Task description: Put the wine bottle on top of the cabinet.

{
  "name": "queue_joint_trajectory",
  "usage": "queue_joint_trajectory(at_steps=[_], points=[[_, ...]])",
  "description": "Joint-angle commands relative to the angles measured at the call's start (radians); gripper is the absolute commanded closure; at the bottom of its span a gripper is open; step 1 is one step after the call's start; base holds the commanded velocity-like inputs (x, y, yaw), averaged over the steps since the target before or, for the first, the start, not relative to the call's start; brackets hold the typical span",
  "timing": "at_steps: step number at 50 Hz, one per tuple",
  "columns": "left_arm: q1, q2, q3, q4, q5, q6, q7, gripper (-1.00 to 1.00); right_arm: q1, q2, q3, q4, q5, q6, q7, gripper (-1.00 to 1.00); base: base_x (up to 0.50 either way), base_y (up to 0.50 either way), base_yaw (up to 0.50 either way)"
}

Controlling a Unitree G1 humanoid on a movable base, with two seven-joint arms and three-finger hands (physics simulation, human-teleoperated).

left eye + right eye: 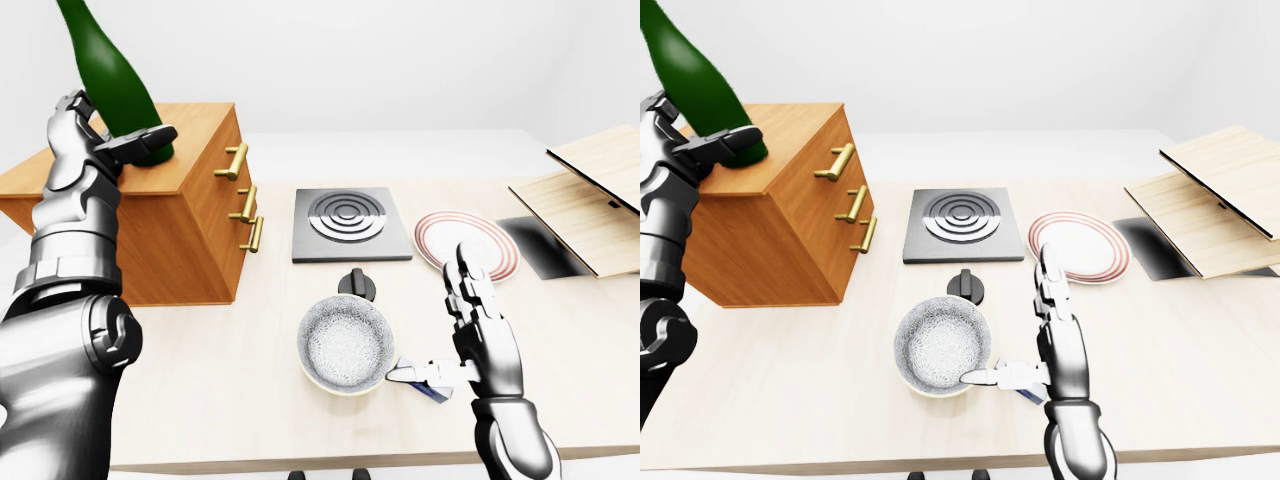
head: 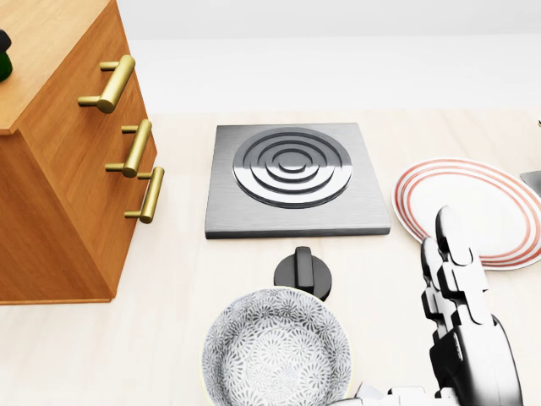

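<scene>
The green wine bottle (image 1: 108, 75) leans toward the top left of the left-eye view. Its base is at the top of the wooden cabinet (image 1: 195, 210), near the edge above the brass handles; I cannot tell whether it rests there. My left hand (image 1: 122, 136) is shut round the bottle's lower body, thumb across the side facing me. In the head view only a dark green sliver of the bottle (image 2: 3, 59) shows at the left edge, over the cabinet top (image 2: 46, 51). My right hand (image 1: 452, 330) is open over the table at lower right, fingers pointing up, holding nothing.
A square hotplate (image 1: 352, 222) lies mid-table with a black knob (image 1: 357, 285) below it. A patterned bowl (image 1: 346, 345) sits beside my right thumb. A red-ringed plate (image 1: 467, 245) lies right of the hotplate, and wooden boards (image 1: 590, 195) at far right.
</scene>
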Motion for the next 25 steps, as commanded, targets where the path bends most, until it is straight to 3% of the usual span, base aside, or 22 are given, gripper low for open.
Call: queue_joint_trajectory(at_steps=[1,10,13,20,25], points=[[0.023,-0.012,-0.036,0.116,0.008,0.000,0.017,-0.80,0.005,0.003,0.030,0.092,0.003,-0.044,-0.028,-1.00,0.00,0.00,0.00],[0.020,-0.011,-0.039,0.113,0.012,0.000,0.017,-0.76,0.010,0.002,0.029,0.092,0.007,-0.050,-0.027,-1.00,0.00,0.00,0.00],[0.014,-0.005,-0.044,0.112,0.026,-0.003,0.041,-0.84,0.006,0.002,0.028,0.095,0.005,-0.049,-0.028,-1.00,0.00,0.00,0.00],[-0.069,0.053,-0.045,0.053,0.017,0.000,0.021,-0.86,-0.001,0.003,0.033,0.101,0.000,-0.045,-0.029,-1.00,0.00,0.00,0.00],[-0.115,0.099,-0.055,-0.087,0.002,0.000,-0.005,-0.94,-0.004,0.003,0.043,0.101,-0.004,-0.043,-0.033,-1.00,0.00,0.00,0.00]])
